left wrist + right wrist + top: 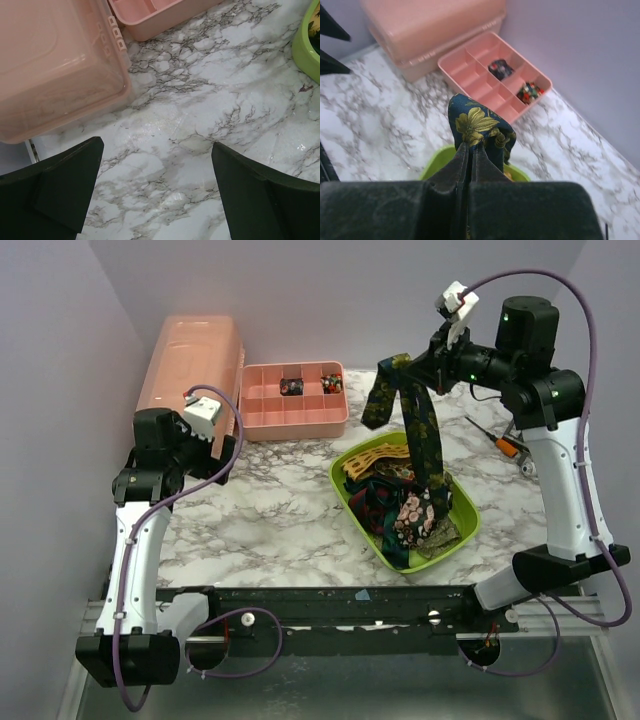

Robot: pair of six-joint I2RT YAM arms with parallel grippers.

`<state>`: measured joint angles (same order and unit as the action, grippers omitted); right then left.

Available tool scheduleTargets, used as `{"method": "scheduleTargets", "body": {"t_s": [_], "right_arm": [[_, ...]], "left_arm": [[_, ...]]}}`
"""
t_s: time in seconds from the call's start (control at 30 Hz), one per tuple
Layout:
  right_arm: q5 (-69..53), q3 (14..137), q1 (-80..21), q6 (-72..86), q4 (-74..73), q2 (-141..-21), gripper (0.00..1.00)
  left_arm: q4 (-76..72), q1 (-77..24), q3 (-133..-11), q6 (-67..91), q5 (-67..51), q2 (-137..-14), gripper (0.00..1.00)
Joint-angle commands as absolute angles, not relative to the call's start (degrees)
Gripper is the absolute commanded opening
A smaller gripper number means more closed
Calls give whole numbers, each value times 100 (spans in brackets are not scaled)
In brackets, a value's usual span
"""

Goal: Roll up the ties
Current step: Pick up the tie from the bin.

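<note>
My right gripper (405,365) is shut on a dark navy tie with yellow-green flowers (420,425) and holds it high above the green tray (465,532). The tie folds over the fingers and hangs down in two strands, the longer one reaching into the tray. In the right wrist view the tie (477,122) bulges out past my closed fingertips (470,147). More ties lie heaped in the tray: a yellow lattice one (372,456) and a red-green plaid one (380,502). My left gripper (157,192) is open and empty above bare marble near the pink box.
A pink lidded box (192,365) stands at the back left. A pink divided tray (294,398) beside it holds two small rolled ties. An orange-handled screwdriver (497,440) lies at the right, behind the green tray.
</note>
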<state>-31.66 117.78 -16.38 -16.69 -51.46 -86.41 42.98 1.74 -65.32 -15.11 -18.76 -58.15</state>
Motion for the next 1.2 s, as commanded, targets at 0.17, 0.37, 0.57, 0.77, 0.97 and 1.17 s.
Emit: {"method": "scheduleTargets", "body": {"t_s": [0.17, 0.37, 0.57, 0.77, 0.97, 1.17], "right_arm": [[-3872, 12603, -3097, -728, -4224, -9089, 1], [-3617, 12945, -4255, -533, -3678, -9320, 1], [-3304, 13692, -4456, -425, -3065, -9491, 1], [-3364, 13320, -4451, -155, -2355, -9229, 1], [-4322, 11619, -4463, 470, -2487, -8911, 1], [-4508, 9245, -4469, -1147, -3727, -8436, 1]], "left_arm": [[4463, 461, -7283, -497, -1189, -6207, 98], [4645, 956, -7909, -78, -1389, -6620, 98], [4641, 1062, -8260, -31, -1234, -6772, 99], [4641, 1115, -8427, 193, -1151, -6906, 99], [4667, 1129, -8466, 88, -993, -6996, 99], [4815, 1132, -8235, -224, -779, -6966, 99]]}}
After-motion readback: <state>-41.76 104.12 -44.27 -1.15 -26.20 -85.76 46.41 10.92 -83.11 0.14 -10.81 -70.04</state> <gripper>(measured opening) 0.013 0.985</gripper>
